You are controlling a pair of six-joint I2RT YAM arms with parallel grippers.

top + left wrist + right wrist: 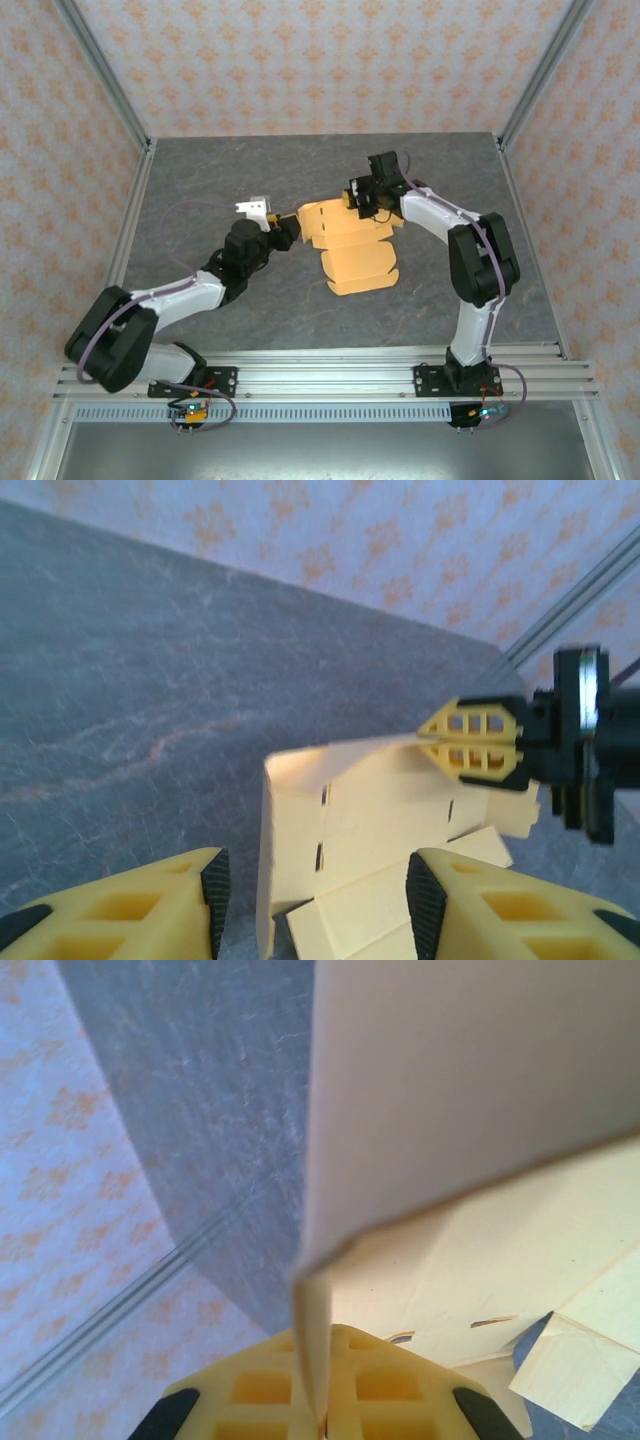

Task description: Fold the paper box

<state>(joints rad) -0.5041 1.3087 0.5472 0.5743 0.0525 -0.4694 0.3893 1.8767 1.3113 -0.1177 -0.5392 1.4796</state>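
The tan-orange paper box (352,250) lies at the middle of the table, its far panels raised and its near flaps flat. My right gripper (360,200) is at its far edge, shut on a raised flap. In the right wrist view the yellow fingers (400,1390) pinch the thin edge of that flap of the box (480,1070). My left gripper (290,230) is at the box's left corner and stands open. In the left wrist view the left gripper (315,900) straddles the box's (400,810) near corner, pads apart from it. The right gripper (470,742) holds the top flap there.
The grey stone-patterned table (200,190) is bordered by patterned walls and metal posts (105,70). An aluminium rail (330,365) with the arm bases runs along the near edge.
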